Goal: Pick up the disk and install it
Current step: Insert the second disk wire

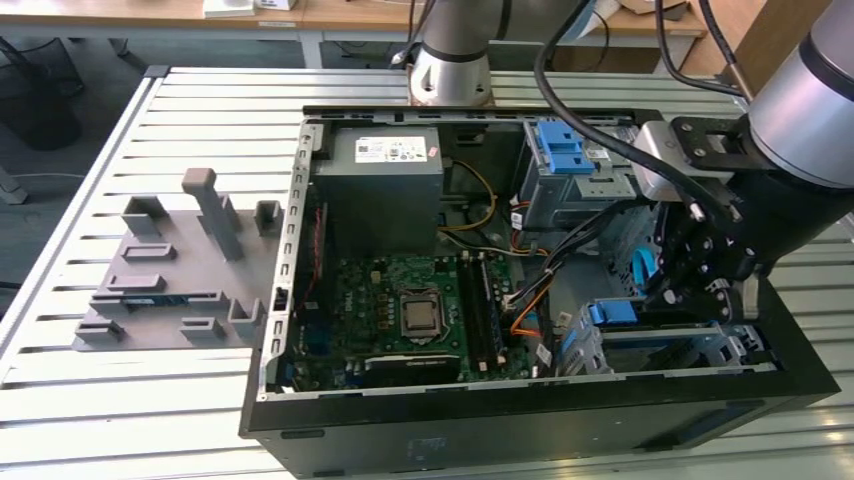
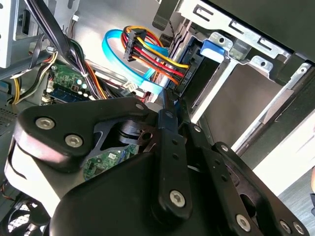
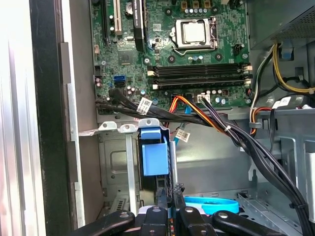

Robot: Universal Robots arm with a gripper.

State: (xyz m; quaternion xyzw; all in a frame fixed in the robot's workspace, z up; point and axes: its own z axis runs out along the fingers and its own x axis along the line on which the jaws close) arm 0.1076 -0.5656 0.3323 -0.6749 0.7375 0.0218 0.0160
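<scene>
While cables (image 3: 231, 132) crowd nearby, pincer (image 3: 170, 209) hangs beside drive cage (image 3: 118, 162)

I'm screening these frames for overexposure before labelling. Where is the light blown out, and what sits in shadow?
In the first wrist view, the slatted desk along one edge washes out to white; the motherboard is evenly lit. In the second wrist view, the gripper linkage is dark against a bright metal panel. In the exterior view, the drive cage interior lies shadowed.

A slatted metal desk (image 1: 160, 400) carries the open computer case (image 1: 534, 425) at centre and a grey fixture block (image 1: 174, 280) at nine o'clock.
</scene>
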